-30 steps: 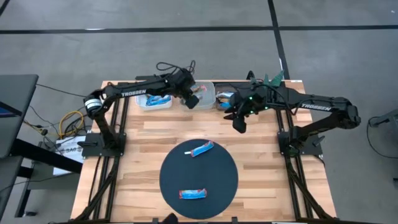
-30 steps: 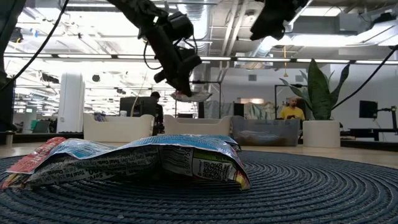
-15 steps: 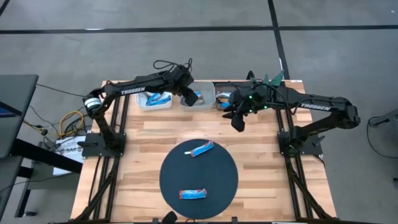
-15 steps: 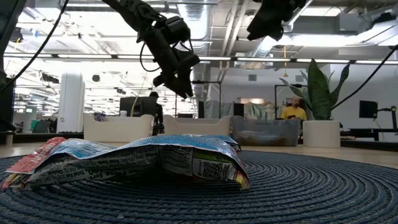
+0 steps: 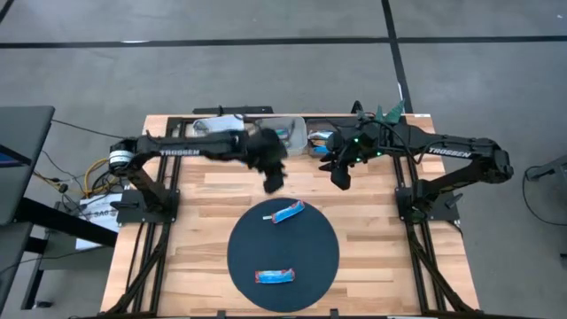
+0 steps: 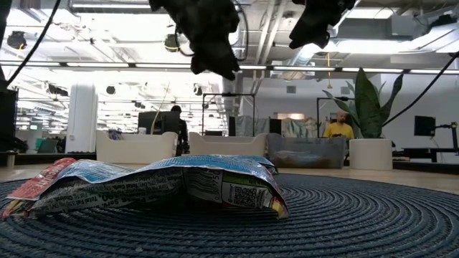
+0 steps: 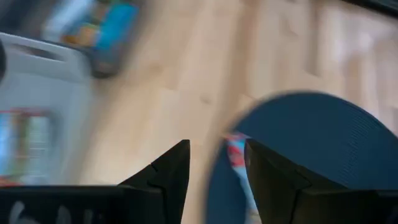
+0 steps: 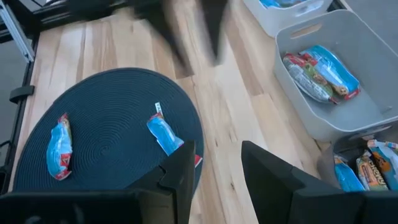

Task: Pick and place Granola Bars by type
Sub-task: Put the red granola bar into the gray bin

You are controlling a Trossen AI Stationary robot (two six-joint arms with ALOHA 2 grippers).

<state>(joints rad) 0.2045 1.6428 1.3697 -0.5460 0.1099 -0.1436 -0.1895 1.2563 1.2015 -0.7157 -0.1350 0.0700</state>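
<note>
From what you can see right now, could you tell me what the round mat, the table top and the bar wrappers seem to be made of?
Round mat: probably woven cord, dark blue, matte; the low view shows concentric ribbed coils.
Table top: wood, pale and smooth; joined planks with visible grain.
Granola bar wrappers: thin plastic film or foil, glossy; crinkled, with printed text and light reflections.

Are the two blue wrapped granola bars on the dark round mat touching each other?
Apart. In the high view one blue bar and the other have bare mat between them.

Worktop (image 5: 213, 204): pale planked wood, smooth. Mat (image 5: 310, 257): dark woven, ribbed, matt. Granola Bars (image 5: 288, 212): glossy crinkled wrappers. Bins (image 8: 323, 118): matt grey plastic.
</note>
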